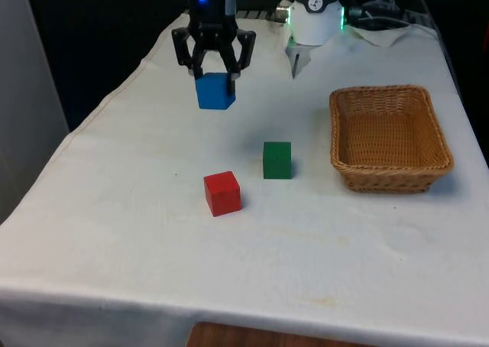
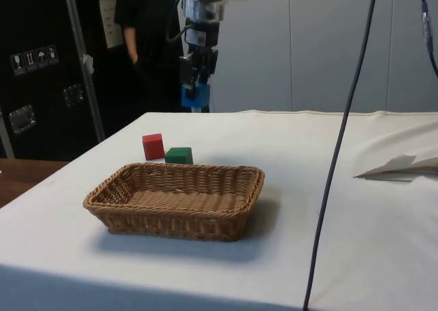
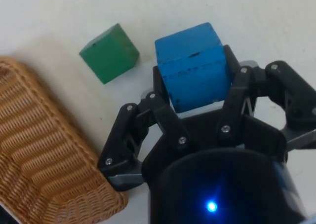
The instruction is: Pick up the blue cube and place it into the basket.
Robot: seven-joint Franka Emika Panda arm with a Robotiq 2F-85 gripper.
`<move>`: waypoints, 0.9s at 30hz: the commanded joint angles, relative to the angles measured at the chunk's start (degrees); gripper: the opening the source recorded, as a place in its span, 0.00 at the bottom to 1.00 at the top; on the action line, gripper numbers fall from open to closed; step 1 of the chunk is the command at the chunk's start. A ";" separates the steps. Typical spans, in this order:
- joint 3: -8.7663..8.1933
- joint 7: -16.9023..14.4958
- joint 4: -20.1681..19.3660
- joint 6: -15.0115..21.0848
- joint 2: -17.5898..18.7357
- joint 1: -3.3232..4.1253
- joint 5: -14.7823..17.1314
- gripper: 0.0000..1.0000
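End effector (image 1: pixel 213 78) vertical above table (image 1: pixel 153 240), clamped on lifted blue cube (image 1: pixel 215 92).

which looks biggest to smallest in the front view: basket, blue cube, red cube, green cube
1. basket, clearly largest.
2. The blue cube, red cube and green cube look about alike; the blue one is raised in the gripper, so no ranking.

1. The tool (image 2: pixel 197 92) hangs above the worktop (image 2: pixel 308 167), clamping the blue cube (image 2: pixel 194 97).
2. The red cube (image 2: pixel 153 146) and green cube (image 2: pixel 178 156) sit behind the basket (image 2: pixel 174 200).
3. A person (image 2: pixel 140 44) stands beyond.
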 commanded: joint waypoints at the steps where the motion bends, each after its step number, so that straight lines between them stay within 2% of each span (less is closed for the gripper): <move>1: -0.40 1.49 -0.52 0.29 -0.40 0.69 -1.38 0.04; 4: 0.52 2.86 -1.09 0.46 -1.09 0.69 -2.41 0.04; 5: 1.20 1.60 -0.69 0.00 -0.92 0.00 -1.15 0.04; 6: 0.74 3.21 -1.20 0.46 -1.32 0.74 -2.75 0.04; 13: 2.58 6.88 -2.06 0.29 -2.75 0.69 -6.02 0.04; 14: 3.32 5.79 -1.78 0.06 -2.58 0.06 -4.93 0.04; 15: 2.86 7.33 -2.18 0.29 -2.92 0.63 -6.47 0.04; 21: 4.64 10.43 -2.86 0.11 -4.07 0.63 -8.94 0.04; 22: 5.04 9.05 -2.52 0.06 -3.78 0.06 -7.62 0.04; 23: 4.93 10.77 -3.04 0.11 -4.24 0.57 -9.17 0.04; 27: 6.36 12.55 -3.61 0.11 -4.98 0.57 -10.14 0.04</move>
